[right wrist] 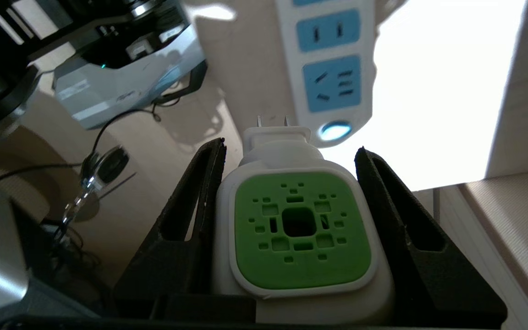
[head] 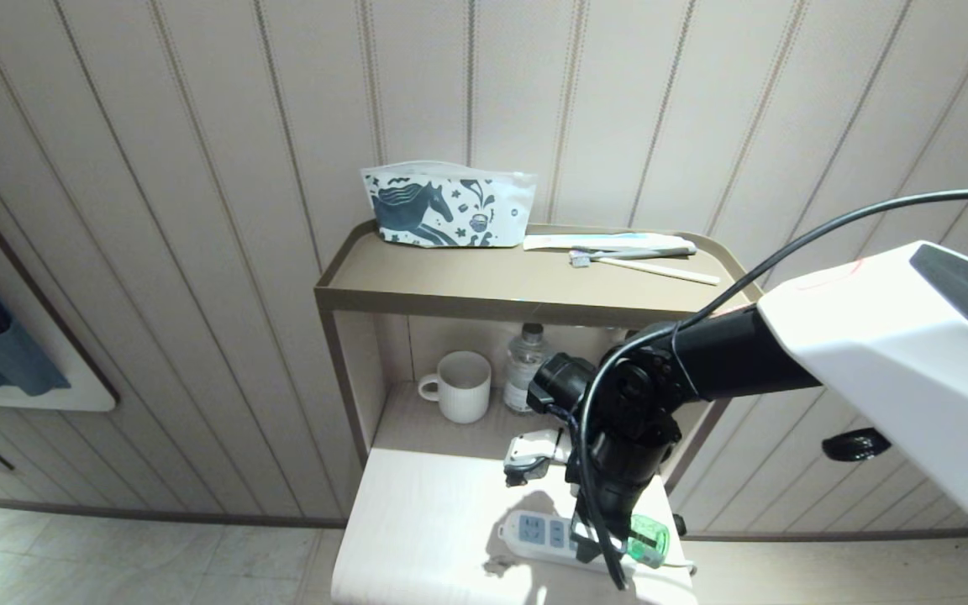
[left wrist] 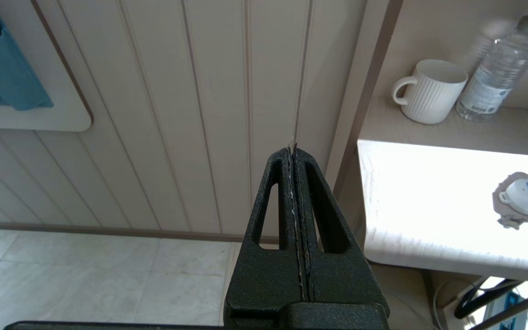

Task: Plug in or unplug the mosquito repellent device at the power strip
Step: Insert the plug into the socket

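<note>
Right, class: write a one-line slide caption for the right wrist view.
Right gripper holds the mosquito repellent device between its fingers, prongs bared and clear of the power strip.

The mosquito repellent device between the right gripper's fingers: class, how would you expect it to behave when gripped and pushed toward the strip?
The mosquito repellent device looks like rigid moulded plastic, so it probably won't flex. Its smooth rounded sides may slip or twist between the right gripper fingers. The two thin prongs look bendable if they meet the power strip off-line.
</note>
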### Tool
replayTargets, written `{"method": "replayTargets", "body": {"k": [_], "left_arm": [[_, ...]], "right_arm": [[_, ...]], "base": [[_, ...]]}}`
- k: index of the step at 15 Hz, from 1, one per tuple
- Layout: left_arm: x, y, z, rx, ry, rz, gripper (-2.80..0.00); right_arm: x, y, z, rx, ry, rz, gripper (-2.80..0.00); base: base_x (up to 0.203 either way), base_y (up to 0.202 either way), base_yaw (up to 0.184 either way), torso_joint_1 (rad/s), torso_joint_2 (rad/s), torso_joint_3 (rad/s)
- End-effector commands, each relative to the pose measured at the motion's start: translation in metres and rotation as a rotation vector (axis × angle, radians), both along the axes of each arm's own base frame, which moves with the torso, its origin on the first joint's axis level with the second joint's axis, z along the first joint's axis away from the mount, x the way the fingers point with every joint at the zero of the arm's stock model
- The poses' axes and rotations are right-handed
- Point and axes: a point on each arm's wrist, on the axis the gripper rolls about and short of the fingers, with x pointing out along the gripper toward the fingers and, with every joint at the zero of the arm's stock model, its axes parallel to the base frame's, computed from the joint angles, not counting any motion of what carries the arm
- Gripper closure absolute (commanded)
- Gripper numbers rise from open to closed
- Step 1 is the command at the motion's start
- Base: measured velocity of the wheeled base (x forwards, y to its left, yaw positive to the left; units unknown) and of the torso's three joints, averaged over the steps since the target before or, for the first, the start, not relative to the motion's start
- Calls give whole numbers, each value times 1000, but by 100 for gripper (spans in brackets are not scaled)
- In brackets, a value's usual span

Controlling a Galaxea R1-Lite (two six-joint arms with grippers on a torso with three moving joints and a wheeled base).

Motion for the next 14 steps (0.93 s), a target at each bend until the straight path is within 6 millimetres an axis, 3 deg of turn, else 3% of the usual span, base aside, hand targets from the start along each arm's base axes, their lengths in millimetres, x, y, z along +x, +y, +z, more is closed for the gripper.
{"method": "replayTargets", "body": {"k": [1,5,10,14], "left_arm": [[0,0,0,0,0,-1,0],[0,0,0,0,1,0,0],[0,0,0,-1,3,0,0],[0,0,0,0,3,0,0]], "right_arm": [[8,5,-20,-5,-15,-3,0],[12,8,-46,-4,-50,-12,0],[16,9,-43,-8,-72,-3,0],[31,17,-42,1,-114,14,0]], "base": [[0,0,0,0,0,0],[0,0,0,0,0,0],[0,0,0,0,0,0],[0,0,0,0,0,0]]}}
